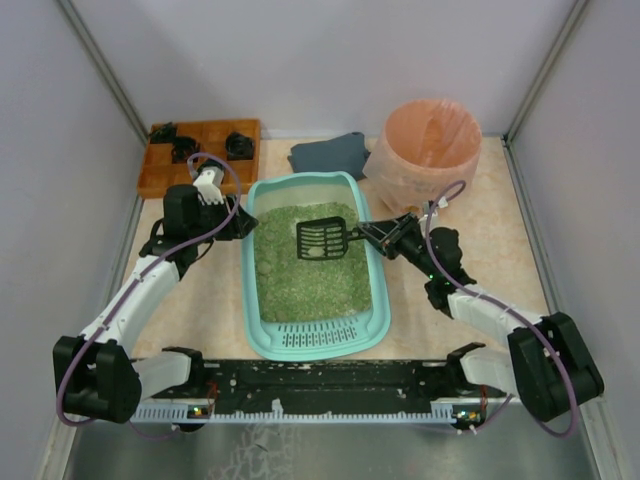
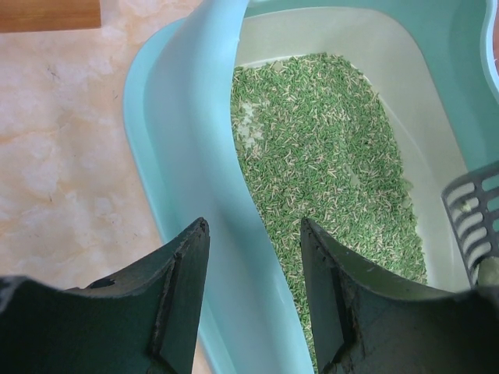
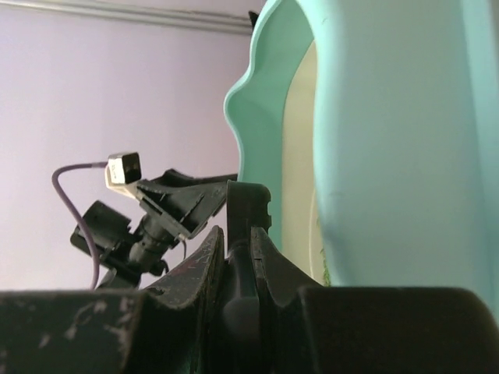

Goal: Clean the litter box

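At the near middle of the table (image 1: 210, 300), between the two arms, the litter box (image 1: 375, 300) lies lengthwise with its slotted grille (image 1: 318, 340) at the near end and green litter (image 1: 300, 280) spread over the floor beyond it. Halfway up its left side, the left gripper (image 2: 253, 226) sits astride the box's left wall, one finger outside and one over the litter, jaws partway apart. Whether they actually pinch the wall cannot be told from these views. Opposite, at the right rim, the right gripper (image 1: 372, 234) is clamped tight on the handle of a black slotted scoop (image 1: 322, 238), whose head reaches in over the litter toward the far half of the box. Whether the head touches the litter is unclear. Past the far end of the box lies a dark grey cloth (image 1: 330, 155). To its right, just beyond the box's far right corner, stands a round bin (image 1: 440, 170) lined with a pink bag. In the far left corner rests a wooden tray (image 1: 160, 175) carrying black pieces (image 1: 240, 145)
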{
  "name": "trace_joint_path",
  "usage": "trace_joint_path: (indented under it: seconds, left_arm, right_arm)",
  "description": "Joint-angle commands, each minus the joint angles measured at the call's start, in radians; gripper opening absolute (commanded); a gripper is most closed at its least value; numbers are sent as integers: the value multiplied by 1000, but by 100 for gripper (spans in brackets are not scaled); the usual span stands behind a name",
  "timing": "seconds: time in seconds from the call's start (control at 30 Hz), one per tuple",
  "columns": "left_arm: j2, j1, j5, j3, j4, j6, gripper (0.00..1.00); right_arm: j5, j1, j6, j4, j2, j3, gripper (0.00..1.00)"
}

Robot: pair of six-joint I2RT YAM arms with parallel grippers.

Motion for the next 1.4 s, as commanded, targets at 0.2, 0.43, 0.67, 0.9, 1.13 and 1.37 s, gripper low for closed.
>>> trace_joint_path:
  seconds: [0.2,0.43,0.67,0.9,1.13,1.37]
  left_arm:
    - [-8,7,12,4,4,3,57]
    - [2,7,15,9,3,1,57]
    - [4,7,23,5,19,-3,56]
    - [-8,7,9,-3,18,3,57]
    - [-16,7,12,11,-8,5,57]
    - [-41,7,-9,-13,-28,12,57]
  right_arm:
    - [-16,-21,5,-16,-41,72,0]
    - [-32,4,-9,-33,-7,81,0]
    - [-69,26,-108,-139,-15,175,0]
    - [-32,61,-224,-270,-50,252,0]
    - [-31,-14,-15,-204,-52,143,0]
    - [-41,1,-2,-259,-12,166,0]
